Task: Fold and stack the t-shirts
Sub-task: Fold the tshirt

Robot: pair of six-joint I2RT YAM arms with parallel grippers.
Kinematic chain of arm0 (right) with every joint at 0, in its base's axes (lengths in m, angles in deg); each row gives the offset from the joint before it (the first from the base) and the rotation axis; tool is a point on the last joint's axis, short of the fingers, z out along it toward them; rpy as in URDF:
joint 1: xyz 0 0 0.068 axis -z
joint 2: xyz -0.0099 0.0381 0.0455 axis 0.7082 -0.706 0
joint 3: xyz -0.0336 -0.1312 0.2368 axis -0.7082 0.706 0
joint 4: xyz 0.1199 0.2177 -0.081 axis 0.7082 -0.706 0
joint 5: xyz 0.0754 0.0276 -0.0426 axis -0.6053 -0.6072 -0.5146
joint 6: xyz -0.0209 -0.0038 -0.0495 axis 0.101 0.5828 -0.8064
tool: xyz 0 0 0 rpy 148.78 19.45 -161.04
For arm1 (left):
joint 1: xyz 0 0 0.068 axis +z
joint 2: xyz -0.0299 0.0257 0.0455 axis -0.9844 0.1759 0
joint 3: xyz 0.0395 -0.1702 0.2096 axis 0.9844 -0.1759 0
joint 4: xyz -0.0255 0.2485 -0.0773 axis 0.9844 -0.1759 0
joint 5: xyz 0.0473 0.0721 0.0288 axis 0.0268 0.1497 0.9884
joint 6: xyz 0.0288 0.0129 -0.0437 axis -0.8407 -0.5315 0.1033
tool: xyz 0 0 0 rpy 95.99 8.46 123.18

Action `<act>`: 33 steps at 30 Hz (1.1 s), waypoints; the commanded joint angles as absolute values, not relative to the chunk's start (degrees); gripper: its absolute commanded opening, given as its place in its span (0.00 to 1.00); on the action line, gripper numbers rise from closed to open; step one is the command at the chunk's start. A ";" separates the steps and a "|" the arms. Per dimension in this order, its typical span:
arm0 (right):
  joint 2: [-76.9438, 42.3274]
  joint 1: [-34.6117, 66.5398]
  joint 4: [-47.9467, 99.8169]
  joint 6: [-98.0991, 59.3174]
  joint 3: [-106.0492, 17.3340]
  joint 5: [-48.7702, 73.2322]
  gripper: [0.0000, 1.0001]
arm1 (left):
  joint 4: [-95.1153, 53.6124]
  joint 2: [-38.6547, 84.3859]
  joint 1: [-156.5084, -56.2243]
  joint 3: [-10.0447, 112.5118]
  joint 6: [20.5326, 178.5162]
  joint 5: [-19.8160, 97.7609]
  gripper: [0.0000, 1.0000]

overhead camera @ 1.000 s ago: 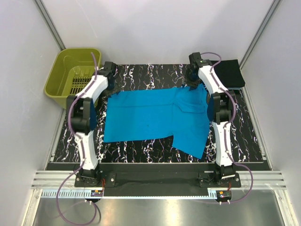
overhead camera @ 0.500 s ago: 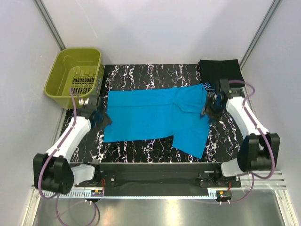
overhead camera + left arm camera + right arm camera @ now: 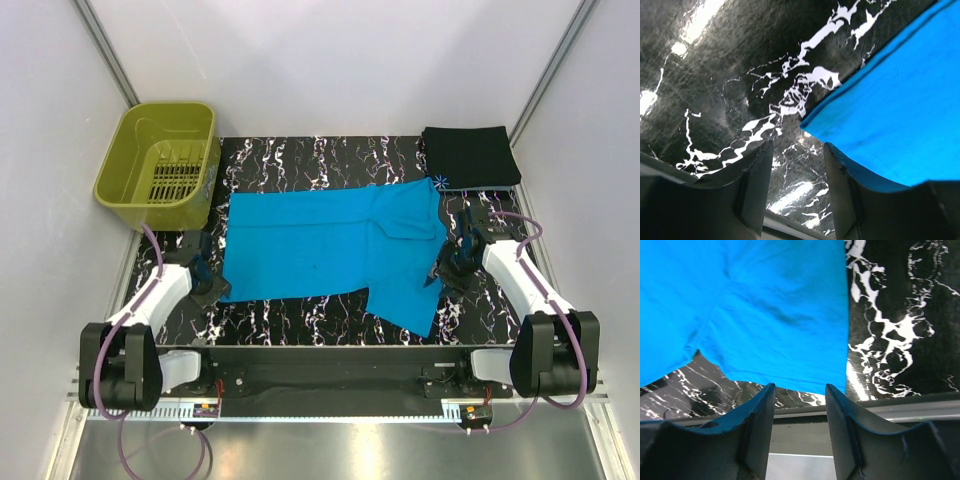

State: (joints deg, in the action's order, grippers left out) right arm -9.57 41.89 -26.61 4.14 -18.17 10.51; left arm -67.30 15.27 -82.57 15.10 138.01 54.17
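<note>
The turquoise-blue t-shirt (image 3: 330,250) lies spread flat on the marbled black table (image 3: 300,160), one sleeve reaching toward the near edge. The black t-shirt (image 3: 470,157) with its small starburst mark lies folded at the far right corner. My left gripper (image 3: 208,284) is open and empty, low beside the blue shirt's near left corner (image 3: 812,125), which lies just ahead of its fingers (image 3: 757,185). My right gripper (image 3: 447,272) is open and empty, low at the shirt's right edge; the sleeve hem (image 3: 785,382) lies just ahead of its fingers (image 3: 840,425).
An olive-green plastic basket (image 3: 160,165) stands at the far left corner. A metal rail (image 3: 330,382) runs along the near table edge. White walls close in both sides and the back.
Both arms swung back from the far side of the shirt toward the near edge. The left gripper came down by the shirt's near left corner, the right by the sleeve. The shirt has not moved.
</note>
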 commanded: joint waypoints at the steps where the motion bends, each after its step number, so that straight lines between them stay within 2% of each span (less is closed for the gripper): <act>1: -8.56 42.19 -24.53 5.26 -18.38 8.18 0.52 | -64.17 16.71 -82.15 16.42 139.79 54.61 0.49; 5: -8.74 42.19 -23.92 5.52 -18.29 8.18 0.52 | -61.97 18.82 -81.45 15.89 139.45 54.70 0.48; 11: -10.23 42.28 -24.01 6.05 -18.03 10.20 0.53 | -60.74 23.04 -81.27 16.51 138.92 53.74 0.38; 15: -11.63 42.28 -24.18 7.80 -18.38 13.19 0.59 | -58.81 24.89 -81.27 14.40 139.80 52.95 0.33; 16: -12.07 42.28 -24.10 8.24 -18.29 13.63 0.60 | -58.02 26.37 -81.10 14.14 139.89 52.69 0.30; 17: -13.12 42.28 -24.18 9.20 -17.95 13.54 0.62 | -57.66 27.17 -81.10 14.22 139.54 52.25 0.20; 19: -14.44 42.37 -24.18 9.91 -17.50 13.54 0.64 | -57.66 28.58 -81.18 15.27 138.14 52.77 0.10; 20: -15.49 42.63 -24.10 10.61 -16.81 13.46 0.64 | -57.57 28.50 -81.10 15.71 137.35 53.29 0.02; 21: -16.03 42.89 -23.66 10.71 -16.54 13.11 0.64 | -57.92 27.97 -81.27 16.06 136.56 53.73 0.00; 26: -20.16 43.07 -20.85 10.97 -15.31 16.00 0.56 | -60.03 23.14 -81.36 17.56 133.39 54.70 0.00; 28: -20.78 43.16 -20.58 11.67 -14.78 18.63 0.48 | -60.56 21.74 -81.27 17.74 132.68 54.18 0.00; 33: -21.04 43.42 -16.63 13.61 -12.32 19.52 0.45 | -61.00 19.71 -81.36 17.74 131.98 54.09 0.00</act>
State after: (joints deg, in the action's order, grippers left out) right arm -20.89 43.11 -20.17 11.51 -13.50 16.50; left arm -61.29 21.85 -81.32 17.87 133.77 52.99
